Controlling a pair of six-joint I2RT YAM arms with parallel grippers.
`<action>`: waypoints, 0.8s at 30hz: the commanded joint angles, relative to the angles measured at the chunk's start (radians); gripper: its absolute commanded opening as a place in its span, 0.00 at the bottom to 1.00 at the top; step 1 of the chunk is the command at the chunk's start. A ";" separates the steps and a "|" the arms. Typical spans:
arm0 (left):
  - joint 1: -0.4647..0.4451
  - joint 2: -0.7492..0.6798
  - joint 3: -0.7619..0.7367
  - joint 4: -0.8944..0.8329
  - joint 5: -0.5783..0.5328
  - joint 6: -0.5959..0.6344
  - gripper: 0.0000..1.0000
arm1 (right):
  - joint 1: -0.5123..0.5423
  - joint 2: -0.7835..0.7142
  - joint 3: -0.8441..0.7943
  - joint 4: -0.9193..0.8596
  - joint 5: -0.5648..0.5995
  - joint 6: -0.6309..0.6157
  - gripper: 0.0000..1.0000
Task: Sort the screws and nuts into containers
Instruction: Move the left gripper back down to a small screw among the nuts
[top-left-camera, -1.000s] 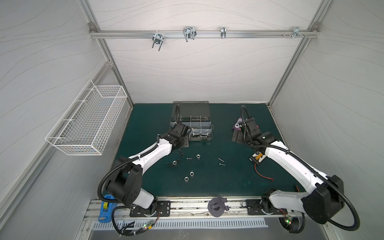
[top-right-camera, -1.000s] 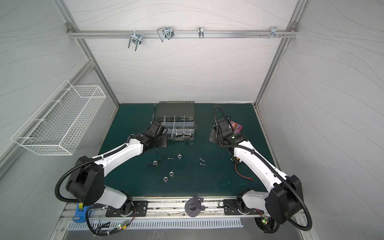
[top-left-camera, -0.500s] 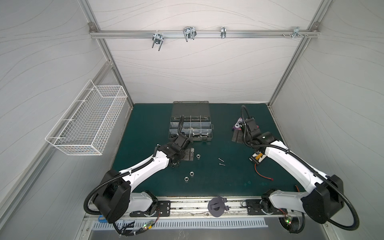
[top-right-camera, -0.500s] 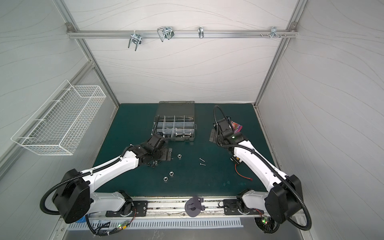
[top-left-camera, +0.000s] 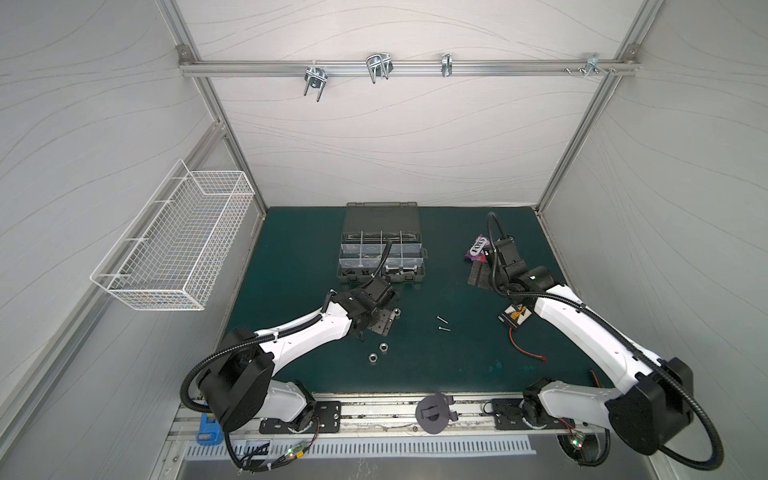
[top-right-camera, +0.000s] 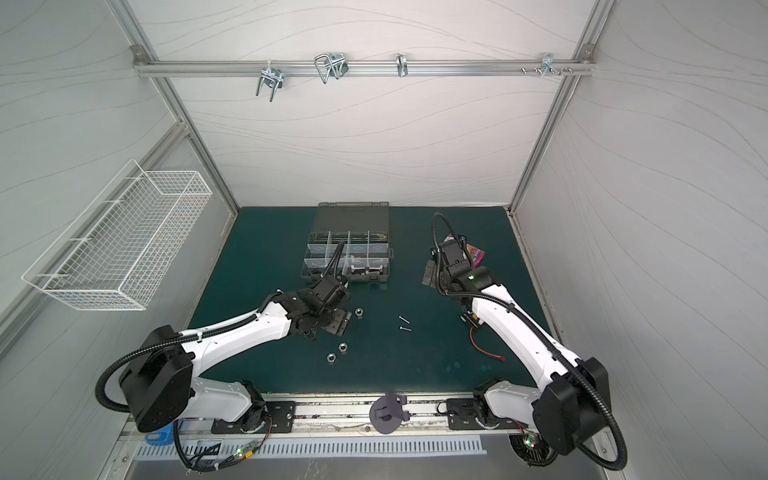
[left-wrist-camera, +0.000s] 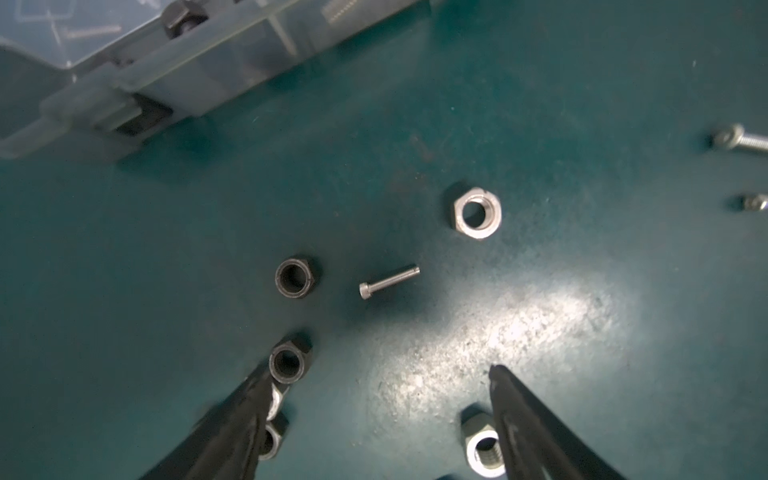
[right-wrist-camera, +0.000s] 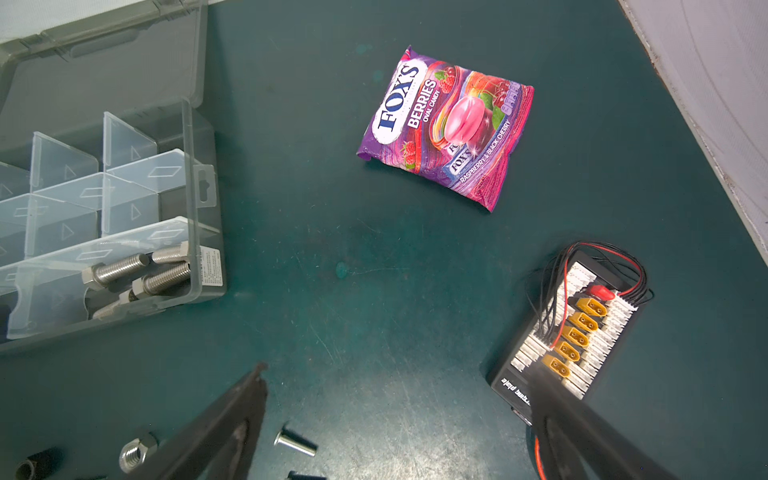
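- The left claw hangs low over the green mat, jaws spread apart and gripping nothing.
- A black nut touches the tip of one finger. Two more nuts lie half hidden against that same finger.
- Just ahead of the left claw lie a second black nut and a thin silver screw, near each other but apart. A silver nut lies farther ahead.
- A second silver nut sits just beside the other finger.
- Beyond these stands the grey organizer case, its lid open.
- The right claw hovers over the mat, jaws wide and empty.
- A short silver screw lies on the mat between its fingers, touching neither.
- Hex bolts rest in the case's corner compartment, ahead and to one side of the right claw.
- A Fox's candy bag lies farther ahead, and a black connector board lies by the other finger.
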 joint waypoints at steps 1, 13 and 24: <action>-0.005 0.013 0.044 0.012 0.072 0.098 0.82 | -0.007 -0.020 -0.005 -0.037 0.004 -0.007 0.99; -0.004 0.205 0.150 -0.061 0.026 0.095 0.71 | -0.015 -0.036 -0.004 -0.046 0.012 -0.021 0.99; 0.013 0.365 0.282 -0.220 -0.001 0.217 0.60 | -0.021 -0.035 -0.010 -0.045 0.007 -0.023 0.99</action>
